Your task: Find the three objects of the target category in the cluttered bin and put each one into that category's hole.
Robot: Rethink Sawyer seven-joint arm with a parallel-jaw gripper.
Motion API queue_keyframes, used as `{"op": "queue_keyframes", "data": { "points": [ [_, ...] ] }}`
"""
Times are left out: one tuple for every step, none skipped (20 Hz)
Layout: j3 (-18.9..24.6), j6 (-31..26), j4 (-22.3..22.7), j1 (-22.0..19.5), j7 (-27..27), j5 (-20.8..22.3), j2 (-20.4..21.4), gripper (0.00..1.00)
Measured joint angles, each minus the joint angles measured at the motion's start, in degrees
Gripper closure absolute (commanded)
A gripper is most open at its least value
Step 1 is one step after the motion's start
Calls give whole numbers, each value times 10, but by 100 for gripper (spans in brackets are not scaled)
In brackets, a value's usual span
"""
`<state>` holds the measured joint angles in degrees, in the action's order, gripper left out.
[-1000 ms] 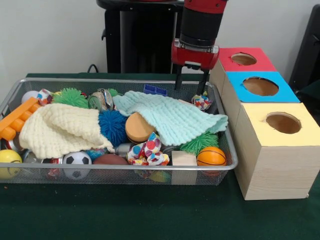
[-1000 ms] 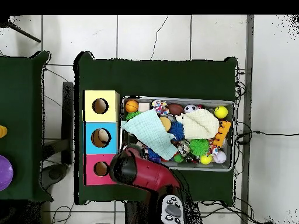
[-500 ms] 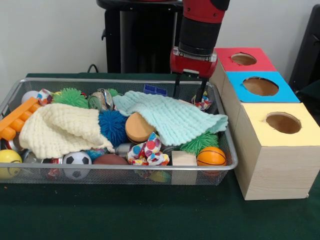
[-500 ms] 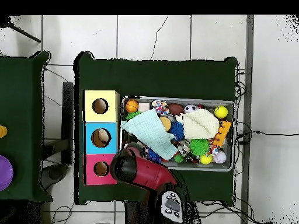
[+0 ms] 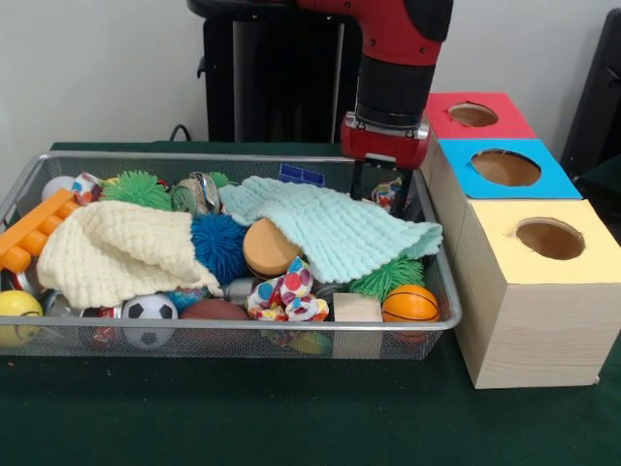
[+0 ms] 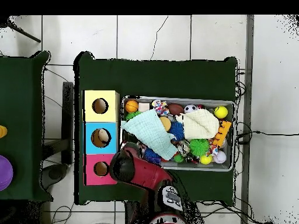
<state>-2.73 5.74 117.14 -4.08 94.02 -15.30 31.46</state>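
Note:
The wire mesh bin is full of toys; it also shows in the overhead view. One polka-dot fabric bundle lies near the bin's front wall. A second polka-dot bundle shows at the far right corner, right under my gripper, which is lowered into the bin there. A third dotted piece may sit at the far left. The yellow-surrounded hole is in the nearest part of the wooden box and is empty; overhead, this hole lies left of the bin. My arm hides the gripper overhead.
A mint knitted cloth and a cream knitted cloth cover much of the bin. Spiky balls, a small basketball, a football and a wooden block lie around. The blue hole and the red hole sit behind the yellow one.

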Motion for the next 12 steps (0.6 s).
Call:
{"op": "queue_keyframes", "data": {
  "points": [
    [9,12,4,-5,9,0,-5,0],
    [15,18,6,-8,16,0,-9,0],
    [21,27,9,-11,23,0,-11,0],
    [26,36,12,-14,30,0,-13,0],
    [29,46,15,-16,37,0,-13,0],
    [32,56,18,-19,45,0,-13,0],
    [34,62,20,-20,49,0,-13,0],
    [35,67,22,-20,54,0,-13,0],
    [35,71,24,-21,58,0,-13,0],
    [35,72,24,-20,59,0,-13,0],
    [35,73,25,-20,61,0,-13,0],
    [35,73,24,-19,61,0,-13,0]
  ]
}}
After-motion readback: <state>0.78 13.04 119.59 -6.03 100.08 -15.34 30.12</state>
